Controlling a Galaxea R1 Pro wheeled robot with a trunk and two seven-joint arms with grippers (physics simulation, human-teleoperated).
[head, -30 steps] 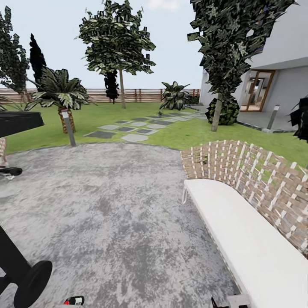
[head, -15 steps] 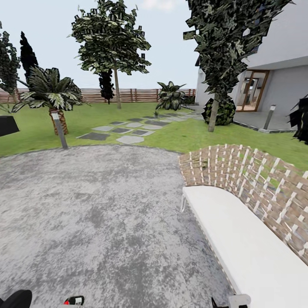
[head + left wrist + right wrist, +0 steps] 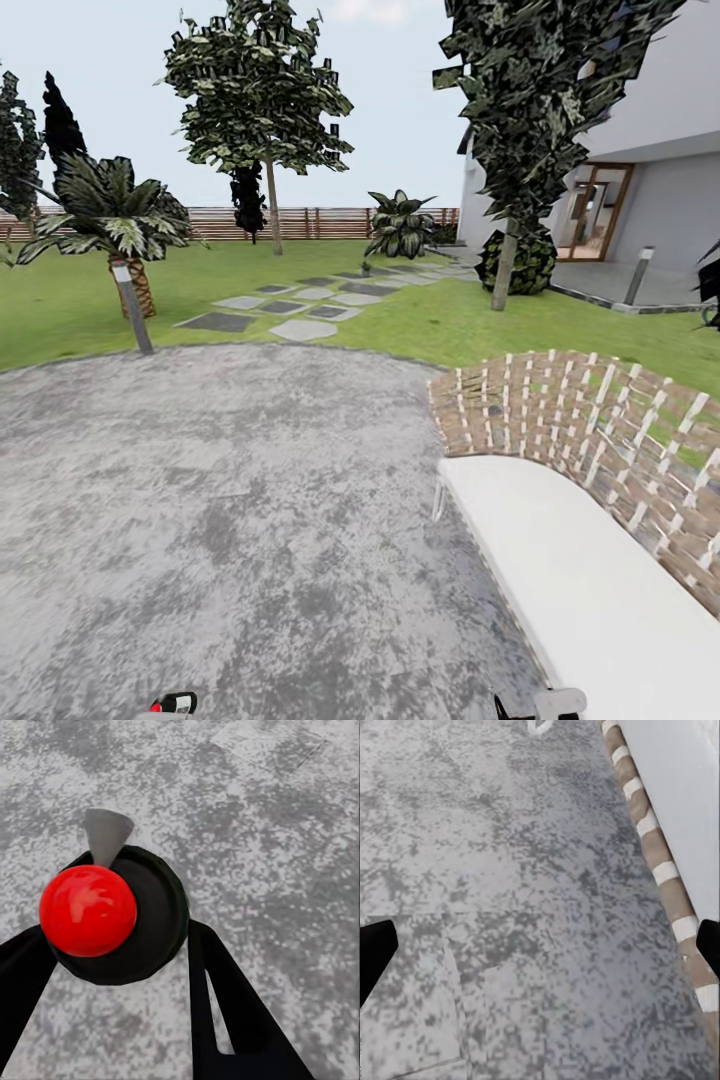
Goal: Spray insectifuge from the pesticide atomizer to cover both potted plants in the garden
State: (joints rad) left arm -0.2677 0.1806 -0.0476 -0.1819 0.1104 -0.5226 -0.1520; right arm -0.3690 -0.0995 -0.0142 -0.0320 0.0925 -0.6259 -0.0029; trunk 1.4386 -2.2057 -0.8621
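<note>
**Bottle in hand, plants yet to be found**

While the robot stands on the round grey patio (image 3: 230, 500), the spray bottle (image 3: 112, 916) sits clamped between the two black fingers of the left pincer (image 3: 120, 967), its red nozzle top facing the wrist camera and the grey paving beneath it. A sliver of that red top also peeks in at the near edge of the head view. The right pincer (image 3: 540, 945) is spread wide and carries nothing, its dark fingertips at either side of its view above the paving, with the edge of the white garden bench (image 3: 590, 590) alongside.

Picking up looks done; the step in hand is getting to the plants. Far ahead lie the lawn (image 3: 440, 325), flat stepping stones (image 3: 300, 305), a small palm (image 3: 120, 220) on the left behind a grey post (image 3: 130, 305), a leafy shrub (image 3: 400, 225) by the wooden fence (image 3: 320, 222), and the house on the right. No low potted rosette is clearly visible from here.

Next, I judge, the base must turn or drive until the two pots come into sight, then bring the nozzle close and aim it at the leaves.
</note>
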